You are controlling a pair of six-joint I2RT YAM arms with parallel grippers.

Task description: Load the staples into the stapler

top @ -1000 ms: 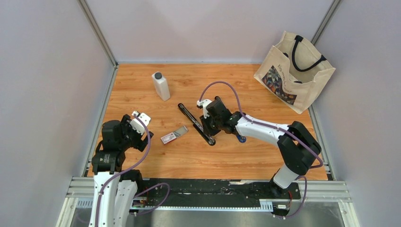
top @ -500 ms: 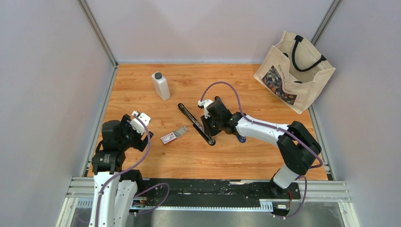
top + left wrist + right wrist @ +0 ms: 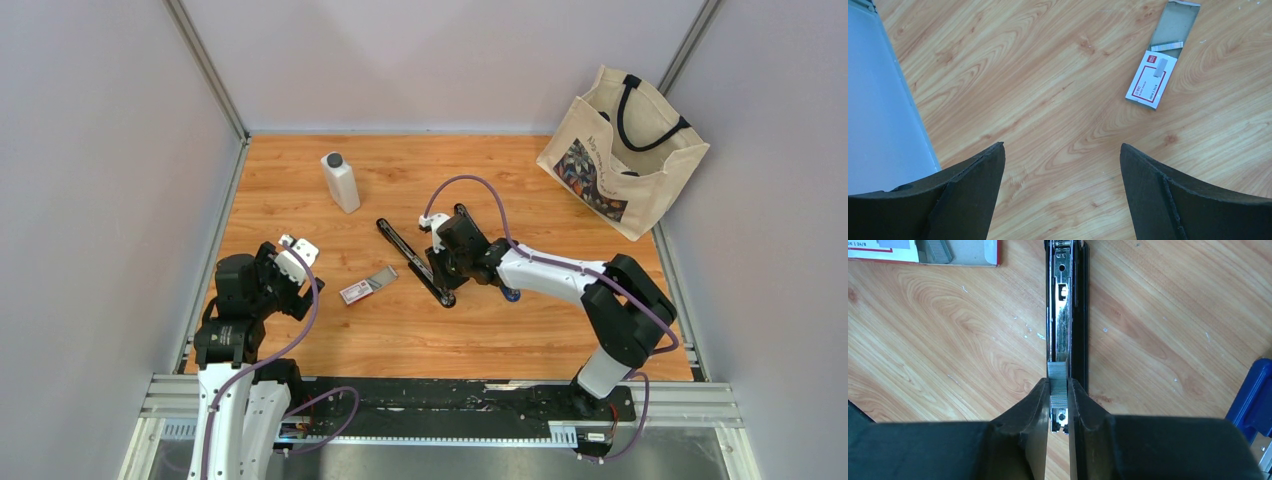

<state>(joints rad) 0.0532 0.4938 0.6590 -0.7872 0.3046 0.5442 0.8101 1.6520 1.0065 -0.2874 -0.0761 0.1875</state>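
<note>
The black stapler [image 3: 412, 258] lies opened flat mid-table, its metal magazine channel [image 3: 1062, 315] facing up. My right gripper [image 3: 1059, 390] is shut on a short strip of staples [image 3: 1058, 376], held in line over the near end of that channel. The staples box [image 3: 357, 291], white and red, lies left of the stapler with its grey tray [image 3: 381, 276] slid out; the left wrist view shows the box [image 3: 1151, 79] and tray [image 3: 1175, 27] up right. My left gripper [image 3: 1062, 150] hangs open over bare wood near the left edge, nothing between its fingers.
A white bottle [image 3: 340, 181] stands behind the stapler on the left. A canvas tote bag [image 3: 622, 150] leans in the back right corner. A small blue object [image 3: 511, 294] lies under the right forearm. Grey walls close in the table on both sides.
The right arm's elbow has edged slightly left while its gripper stays at the stapler with the strip. The left arm and the box have not moved.
</note>
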